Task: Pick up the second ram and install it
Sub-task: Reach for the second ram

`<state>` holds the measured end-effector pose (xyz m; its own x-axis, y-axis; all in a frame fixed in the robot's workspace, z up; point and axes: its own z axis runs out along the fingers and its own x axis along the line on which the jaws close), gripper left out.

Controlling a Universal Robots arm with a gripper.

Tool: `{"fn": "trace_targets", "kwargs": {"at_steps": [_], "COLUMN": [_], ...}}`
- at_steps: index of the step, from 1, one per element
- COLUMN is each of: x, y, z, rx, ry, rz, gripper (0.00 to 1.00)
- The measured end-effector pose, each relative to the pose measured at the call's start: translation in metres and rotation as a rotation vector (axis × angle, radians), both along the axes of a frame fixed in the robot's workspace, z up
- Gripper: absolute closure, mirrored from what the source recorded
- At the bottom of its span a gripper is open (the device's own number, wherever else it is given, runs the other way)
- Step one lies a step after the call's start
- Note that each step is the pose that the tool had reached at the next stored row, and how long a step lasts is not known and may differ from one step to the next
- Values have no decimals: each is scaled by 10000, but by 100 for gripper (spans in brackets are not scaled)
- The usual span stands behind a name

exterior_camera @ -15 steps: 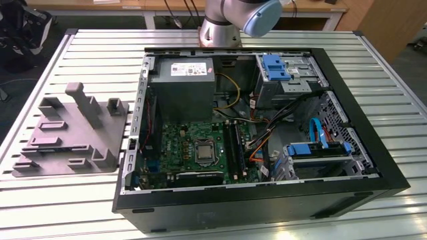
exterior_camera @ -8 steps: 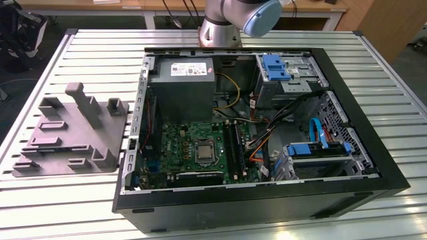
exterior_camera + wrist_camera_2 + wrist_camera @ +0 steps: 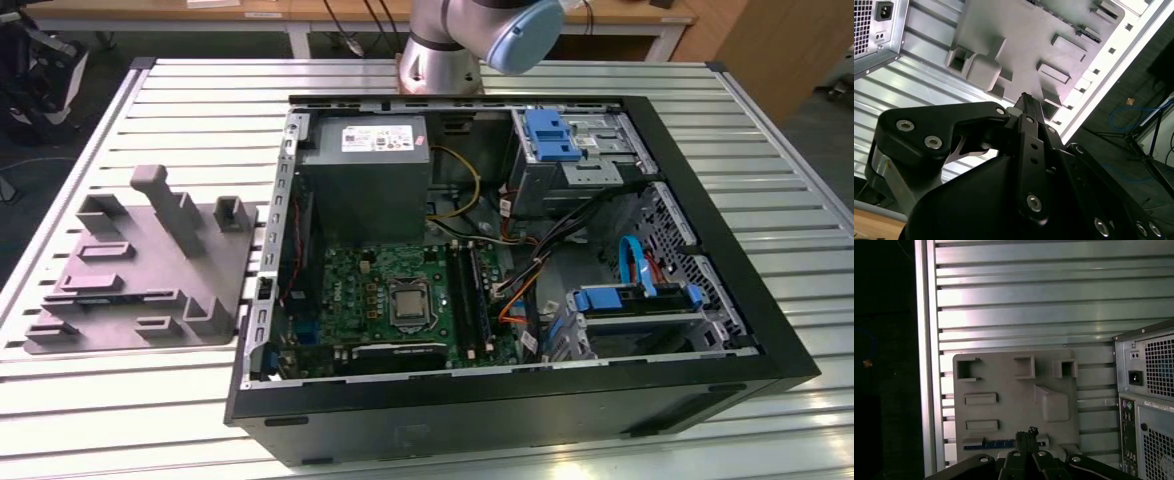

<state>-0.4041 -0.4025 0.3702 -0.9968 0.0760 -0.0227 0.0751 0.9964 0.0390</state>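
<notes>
The second ram, a thin blue strip, stands in a slot along one edge of the grey holder block in the first wrist view. My gripper hangs high above that block with its dark fingertips pressed together and nothing between them; the ram lies just beside the tips in that picture. In the second wrist view the gripper points at the same holder block. In the exterior view the holder block sits to the left of the open computer case, where the green motherboard lies.
The case's rear panel with its power socket stands close to the holder. The slatted metal table ends at a rail, with dark floor beyond. The arm's base rises behind the case. Blue drive brackets fill the case's right side.
</notes>
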Motion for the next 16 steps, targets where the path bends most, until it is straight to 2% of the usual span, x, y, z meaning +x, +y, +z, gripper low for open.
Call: {"fn": "trace_targets", "kwargs": {"at_steps": [7, 16], "x": [-5, -5], "y": [-130, -343], "z": [-35, -99], "rx": [-6, -6], "ry": [43, 140], "rz": [1, 10], "gripper": [90, 90]}}
